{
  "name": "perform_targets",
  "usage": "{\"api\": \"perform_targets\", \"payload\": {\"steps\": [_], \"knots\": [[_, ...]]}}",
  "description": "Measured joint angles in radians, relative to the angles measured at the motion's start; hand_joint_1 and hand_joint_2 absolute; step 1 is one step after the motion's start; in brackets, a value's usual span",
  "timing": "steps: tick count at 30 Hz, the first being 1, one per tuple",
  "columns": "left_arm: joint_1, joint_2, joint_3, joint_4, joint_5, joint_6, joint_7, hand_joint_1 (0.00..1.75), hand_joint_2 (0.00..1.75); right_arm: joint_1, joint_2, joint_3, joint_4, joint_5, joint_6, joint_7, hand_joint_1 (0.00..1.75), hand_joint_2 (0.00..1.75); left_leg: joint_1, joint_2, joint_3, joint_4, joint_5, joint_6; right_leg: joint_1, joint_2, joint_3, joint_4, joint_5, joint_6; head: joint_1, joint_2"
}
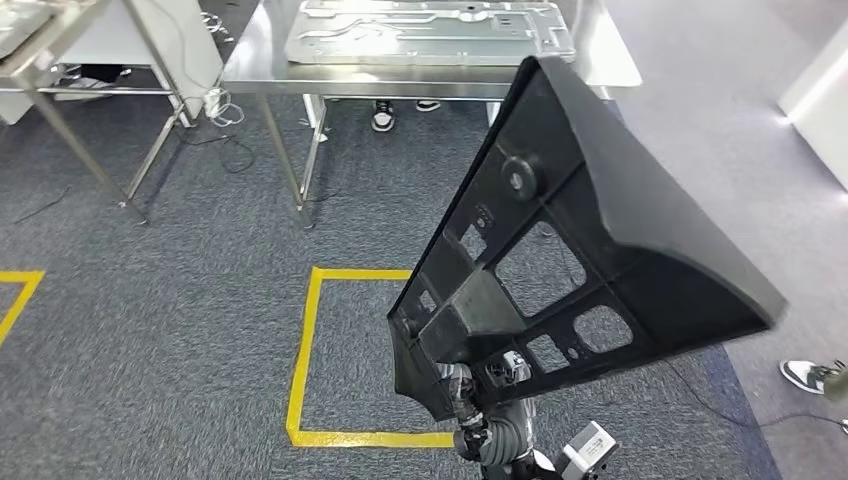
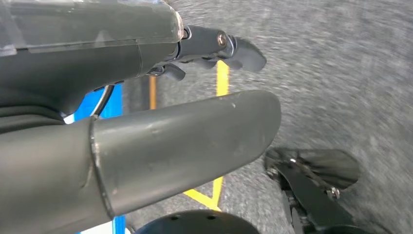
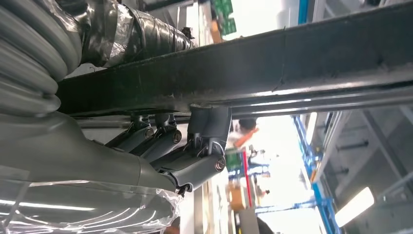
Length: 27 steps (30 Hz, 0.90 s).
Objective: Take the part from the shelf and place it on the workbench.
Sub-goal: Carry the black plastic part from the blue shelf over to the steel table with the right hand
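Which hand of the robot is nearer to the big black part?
The right. The right hand grips the lower edge of the black part, its fingers hooked on it. The left hand hangs over the grey carpet, holding nothing.

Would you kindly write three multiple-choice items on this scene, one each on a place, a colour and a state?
1. Where does the grey metal panel lie?
A. on the steel workbench
B. on the carpet
C. inside the taped square

2. What colour is the taped square on the floor?
A. red
B. yellow
C. white

3. What is the right hand doing?
A. hanging empty
B. resting on the workbench
C. gripping the black part

Key: 1 A, the panel rests on the bench top. 2 B, the tape is yellow. 3 C, its fingers clamp the part's edge.
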Motion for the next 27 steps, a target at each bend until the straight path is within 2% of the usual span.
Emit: {"api": "perform_targets", "payload": {"steps": [1,2,3,4,5,6,7,8,9,12,13,14,16,17,18,19,20,22,23,24,25,26,27], "knots": [[0.001,0.0,0.0,0.0,0.0,0.0,0.001,0.0,0.0,-0.001,0.0,0.001,0.002,0.001,-0.003,0.001,1.75,1.75,0.0,-0.012,-0.039,0.066,-0.021,-0.001,0.001,0.011,0.0,0.001,-0.002,-0.003,0.0,0.0],[0.003,0.0,0.0,0.0,0.0,0.0,0.001,0.0,0.0,-0.002,0.0,0.002,0.004,0.004,-0.007,0.0,1.75,1.75,0.0,-0.016,-0.069,0.108,-0.024,-0.002,0.002,0.022,0.001,0.003,-0.004,-0.005,0.0,0.0],[0.005,0.001,0.0,0.0,0.0,0.0,0.002,0.0,0.0,-0.002,0.0,0.002,0.006,0.009,-0.011,0.0,1.75,1.75,0.0,-0.017,-0.084,0.114,-0.005,-0.002,0.002,0.032,0.004,0.005,-0.008,-0.005,0.0,0.0],[0.006,0.001,0.0,0.0,0.0,0.0,0.003,0.0,0.0,-0.002,0.0,0.003,0.007,0.013,-0.014,0.0,1.75,1.75,0.0,-0.017,-0.08,0.08,0.032,-0.001,0.002,0.041,0.008,0.008,-0.012,-0.003,0.0,0.0],[0.007,0.002,0.001,0.0,-0.001,0.0,0.004,0.0,0.0,-0.003,0.0,0.004,0.008,0.016,-0.018,0.0,1.75,1.75,0.0,-0.018,-0.062,0.019,0.079,0.001,0.002,0.047,0.012,0.012,-0.017,0.0,0.0,0.0],[0.006,0.003,0.001,0.0,-0.003,0.0,0.004,0.0,0.0,-0.004,-0.001,0.005,0.008,0.017,-0.021,0.0,1.75,1.75,-0.001,-0.022,-0.042,-0.046,0.112,0.004,0.004,0.05,0.013,0.018,-0.025,0.005,0.0,0.0],[0.004,0.004,0.001,0.0,-0.005,0.0,0.004,0.0,0.0,-0.005,-0.002,0.007,0.009,0.018,-0.024,0.0,1.75,1.75,-0.002,-0.025,-0.026,-0.095,0.13,0.009,0.005,0.053,0.013,0.022,-0.034,0.011,0.0,0.0],[0.002,0.004,0.001,0.0,-0.007,-0.001,0.004,0.0,0.0,-0.007,-0.004,0.01,0.009,0.019,-0.027,0.001,1.75,1.75,-0.004,-0.028,-0.017,-0.126,0.133,0.015,0.007,0.055,0.012,0.023,-0.044,0.017,0.0,0.0],[0.001,0.005,0.002,0.0,-0.009,-0.001,0.005,0.0,0.0,-0.009,-0.006,0.013,0.01,0.019,-0.032,0.002,1.75,1.75,-0.005,-0.03,-0.014,-0.14,0.124,0.023,0.008,0.055,0.013,0.028,-0.045,0.024,0.0,0.0],[0.004,0.004,0.002,0.0,-0.016,-0.002,0.007,0.0,0.0,-0.017,-0.013,0.023,0.014,0.021,-0.049,0.004,1.75,1.75,-0.001,-0.027,0.01,-0.153,0.118,0.048,0.007,0.044,0.019,0.049,-0.044,0.04,0.0,0.0],[0.006,0.004,0.003,0.0,-0.019,-0.002,0.008,0.0,0.0,-0.02,-0.016,0.027,0.015,0.021,-0.054,0.004,1.75,1.75,0.001,-0.025,0.021,-0.154,0.117,0.053,0.006,0.035,0.008,0.075,-0.057,0.044,0.0,0.0],[0.007,0.004,0.004,0.0,-0.021,-0.002,0.008,0.0,0.0,-0.024,-0.018,0.03,0.017,0.022,-0.058,0.005,1.75,1.75,0.001,-0.023,0.031,-0.154,0.114,0.056,0.003,0.024,-0.018,0.121,-0.075,0.05,0.0,0.0],[0.007,0.005,0.008,0.0,-0.026,-0.002,0.008,0.0,0.0,-0.029,-0.022,0.037,0.021,0.023,-0.067,0.005,1.75,1.75,0.002,-0.021,0.047,-0.155,0.101,0.056,-0.004,0.012,-0.099,0.24,-0.118,0.061,0.0,0.0],[0.008,0.006,0.01,0.0,-0.028,-0.002,0.009,0.0,0.0,-0.031,-0.025,0.04,0.023,0.024,-0.071,0.006,1.75,1.75,0.002,-0.02,0.056,-0.155,0.092,0.054,-0.007,0.009,-0.138,0.281,-0.133,0.064,0.0,0.0],[0.009,0.006,0.012,0.0,-0.03,-0.002,0.009,0.0,0.0,-0.033,-0.027,0.043,0.024,0.024,-0.075,0.006,1.75,1.75,0.004,-0.019,0.067,-0.155,0.082,0.052,-0.009,0.007,-0.161,0.291,-0.135,0.066,0.0,0.0],[0.01,0.006,0.016,0.0,-0.032,-0.002,0.01,0.0,0.0,-0.034,-0.029,0.046,0.026,0.026,-0.078,0.006,1.75,1.75,0.005,-0.018,0.08,-0.155,0.07,0.049,-0.01,0.005,-0.169,0.267,-0.121,0.066,0.001,0.0],[0.012,0.006,0.019,0.0,-0.033,-0.002,0.011,0.0,0.0,-0.035,-0.031,0.049,0.027,0.027,-0.081,0.007,1.75,1.75,0.007,-0.016,0.096,-0.156,0.058,0.046,-0.011,0.002,-0.161,0.216,-0.089,0.064,0.001,0.0],[0.015,0.005,0.023,0.0,-0.034,-0.003,0.011,0.0,0.0,-0.037,-0.034,0.053,0.031,0.03,-0.087,0.007,1.75,1.75,0.009,-0.014,0.129,-0.162,0.032,0.038,-0.006,-0.009,-0.136,0.106,0.01,0.056,0.001,0.0],[0.015,0.005,0.024,0.0,-0.036,-0.003,0.012,0.0,0.0,-0.038,-0.036,0.054,0.033,0.031,-0.089,0.008,1.75,1.75,0.008,-0.013,0.146,-0.171,0.02,0.031,-0.001,-0.013,-0.125,0.075,0.038,0.049,0.001,0.0],[0.015,0.006,0.024,-0.001,-0.038,-0.003,0.013,0.0,0.0,-0.038,-0.037,0.055,0.034,0.031,-0.093,0.008,1.75,1.75,0.007,-0.011,0.166,-0.179,0.015,0.022,0.003,-0.014,-0.114,0.061,0.051,0.04,0.001,0.0],[0.013,0.006,0.025,-0.001,-0.04,-0.003,0.013,0.0,0.0,-0.039,-0.038,0.057,0.035,0.031,-0.095,0.008,1.75,1.75,0.006,-0.01,0.18,-0.181,0.021,0.012,0.006,-0.012,-0.102,0.056,0.036,0.031,0.0,0.0],[0.01,0.006,0.025,-0.001,-0.041,-0.003,0.014,0.0,0.0,-0.04,-0.038,0.058,0.036,0.031,-0.097,0.009,1.75,1.75,0.007,-0.009,0.183,-0.165,0.036,0.004,0.005,-0.007,-0.083,0.047,0.026,0.022,0.0,0.0],[0.006,0.006,0.026,-0.001,-0.042,-0.003,0.014,0.0,0.0,-0.04,-0.038,0.06,0.036,0.031,-0.099,0.008,1.75,1.75,0.007,-0.01,0.17,-0.12,0.063,-0.001,0.003,-0.003,-0.062,0.036,0.018,0.013,0.0,0.0]]}}
